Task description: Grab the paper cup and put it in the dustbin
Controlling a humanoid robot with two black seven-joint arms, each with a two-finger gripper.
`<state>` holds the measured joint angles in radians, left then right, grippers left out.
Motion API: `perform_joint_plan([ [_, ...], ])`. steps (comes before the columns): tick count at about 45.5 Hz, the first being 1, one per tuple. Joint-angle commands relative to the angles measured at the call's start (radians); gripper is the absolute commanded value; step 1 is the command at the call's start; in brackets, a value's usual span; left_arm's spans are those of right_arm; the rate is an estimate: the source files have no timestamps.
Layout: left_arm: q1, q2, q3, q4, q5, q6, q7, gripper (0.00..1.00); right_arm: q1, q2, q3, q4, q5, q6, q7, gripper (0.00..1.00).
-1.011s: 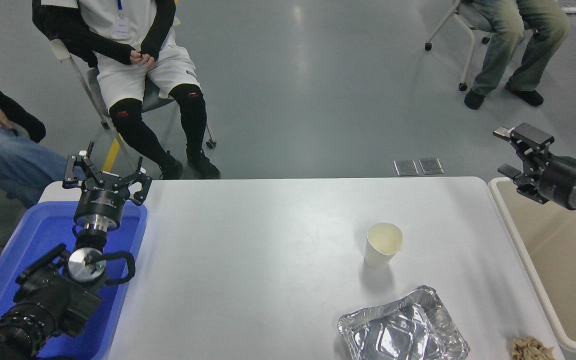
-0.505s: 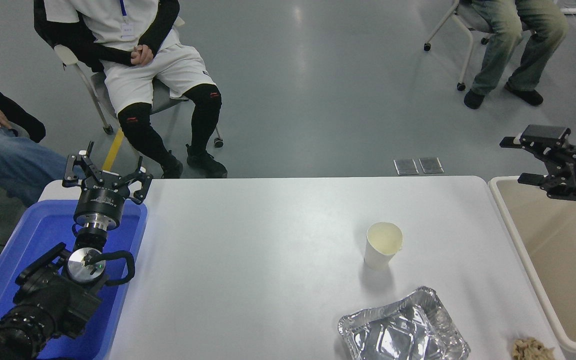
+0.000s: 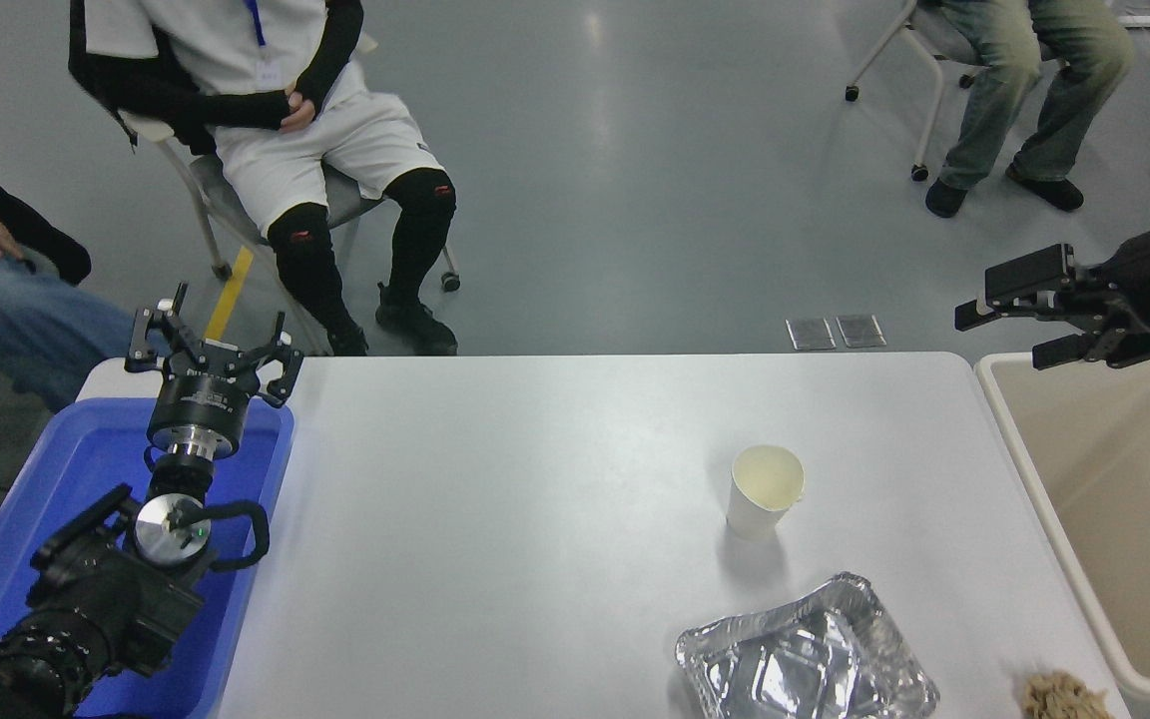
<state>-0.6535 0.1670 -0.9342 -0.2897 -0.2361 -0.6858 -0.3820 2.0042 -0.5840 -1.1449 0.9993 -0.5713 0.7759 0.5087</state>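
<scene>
The white paper cup stands upright on the white table, right of centre, its cream inside showing. The beige dustbin sits off the table's right edge. My right gripper hangs open and empty above the bin's far left corner, fingers pointing left, well up and to the right of the cup. My left gripper is parked open over the far end of the blue tray.
A blue plastic tray lies at the table's left under the left arm. A crumpled silver foil tray sits near the front edge below the cup, with a brown crumpled wad to its right. People sit on chairs beyond the table.
My right gripper has swung up and turned, its fingers now reaching further left past the bin's corner. The seated person at top left shifted their legs. The cup has not moved.
</scene>
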Motion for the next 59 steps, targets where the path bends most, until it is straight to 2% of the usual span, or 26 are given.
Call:
perform_joint_plan([
  [1,0.0,0.0,0.0,0.0,0.0,0.002,0.0,0.99,0.162,0.187,-0.072,0.021,-0.016,0.009,-0.001,1.0],
  [16,0.0,-0.001,0.0,0.0,0.0,0.002,0.0,0.99,0.225,0.406,-0.079,0.035,-0.018,0.009,-0.001,1.0],
  [28,0.0,0.0,0.0,0.0,0.0,0.002,0.0,0.99,0.186,0.411,-0.073,0.035,-0.024,0.009,-0.001,1.0],
  [42,0.0,0.0,0.0,0.0,0.0,0.0,0.0,0.99,0.162,0.405,-0.076,0.024,0.091,0.009,0.001,1.0],
  [59,0.0,0.0,0.0,0.0,0.0,0.0,0.0,0.99,0.113,0.405,-0.052,0.013,0.136,0.009,0.001,1.0],
])
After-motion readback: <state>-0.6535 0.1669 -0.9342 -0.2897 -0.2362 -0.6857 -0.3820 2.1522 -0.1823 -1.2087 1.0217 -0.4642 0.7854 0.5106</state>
